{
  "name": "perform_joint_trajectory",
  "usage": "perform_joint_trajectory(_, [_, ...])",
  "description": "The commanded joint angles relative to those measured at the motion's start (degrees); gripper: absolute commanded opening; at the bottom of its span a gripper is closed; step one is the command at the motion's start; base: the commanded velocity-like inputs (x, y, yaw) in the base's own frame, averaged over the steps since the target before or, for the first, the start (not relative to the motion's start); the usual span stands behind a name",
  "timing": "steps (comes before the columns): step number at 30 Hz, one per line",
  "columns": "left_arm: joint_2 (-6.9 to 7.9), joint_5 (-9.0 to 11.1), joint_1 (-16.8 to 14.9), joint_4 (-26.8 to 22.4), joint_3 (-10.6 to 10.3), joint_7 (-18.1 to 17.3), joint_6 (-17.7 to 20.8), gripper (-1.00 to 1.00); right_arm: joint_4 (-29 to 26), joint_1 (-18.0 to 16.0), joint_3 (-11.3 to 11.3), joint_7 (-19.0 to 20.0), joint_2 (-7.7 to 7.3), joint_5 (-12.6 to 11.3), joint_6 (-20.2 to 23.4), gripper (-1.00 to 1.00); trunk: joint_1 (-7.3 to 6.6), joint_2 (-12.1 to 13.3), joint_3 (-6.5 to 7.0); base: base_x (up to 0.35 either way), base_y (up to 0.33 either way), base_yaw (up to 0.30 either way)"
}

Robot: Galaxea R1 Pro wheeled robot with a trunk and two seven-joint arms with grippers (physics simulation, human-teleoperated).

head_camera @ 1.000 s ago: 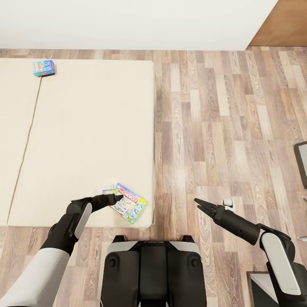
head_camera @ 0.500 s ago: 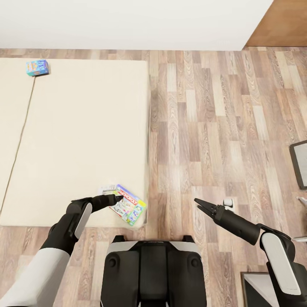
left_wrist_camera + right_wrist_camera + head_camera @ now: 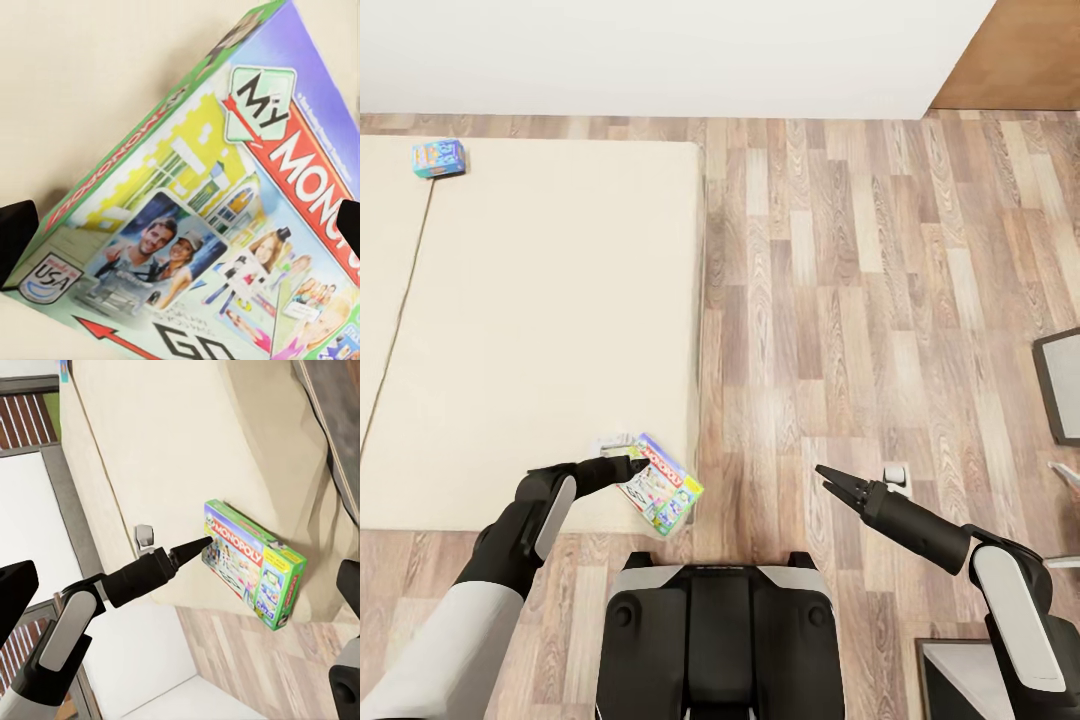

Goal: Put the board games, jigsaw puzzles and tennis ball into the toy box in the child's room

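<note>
The view has slid right; left gripper (image 3: 632,464) pinches the Monopoly box (image 3: 662,491) above the bed (image 3: 550,320) corner, right gripper (image 3: 828,478) spread

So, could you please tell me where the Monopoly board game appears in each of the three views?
Head view: the Monopoly board game is low and left of centre, at the left gripper.
Left wrist view: its printed lid spreads across most of the picture, close up.
Right wrist view: it sits right of centre, with the left gripper at one end.
Shared landmark: the cream bed, behind the box in all three.
</note>
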Motion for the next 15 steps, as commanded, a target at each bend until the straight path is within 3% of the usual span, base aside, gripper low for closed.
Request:
perform_joint_trajectory(1, [0.01,0.3,0.0,-0.1,0.0,0.0,0.4,1.00,0.0,0.0,-0.1,0.4,0.01,0.3,0.3,1.00,0.03,-0.1,-0.06,0.000,-0.097,0.000])
perform_joint_trajectory(10, [0.01,0.3,0.0,-0.1,0.0,0.0,0.4,1.00,0.0,0.0,-0.1,0.4,-0.06,0.3,0.3,1.00,0.03,-0.1,-0.06,0.000,-0.178,0.000])
perform_joint_trajectory(15, [0.01,0.3,0.0,-0.1,0.0,0.0,0.4,1.00,0.0,0.0,-0.1,0.3,0.00,0.3,0.3,1.00,0.03,-0.1,-0.06,0.000,-0.065,0.000])
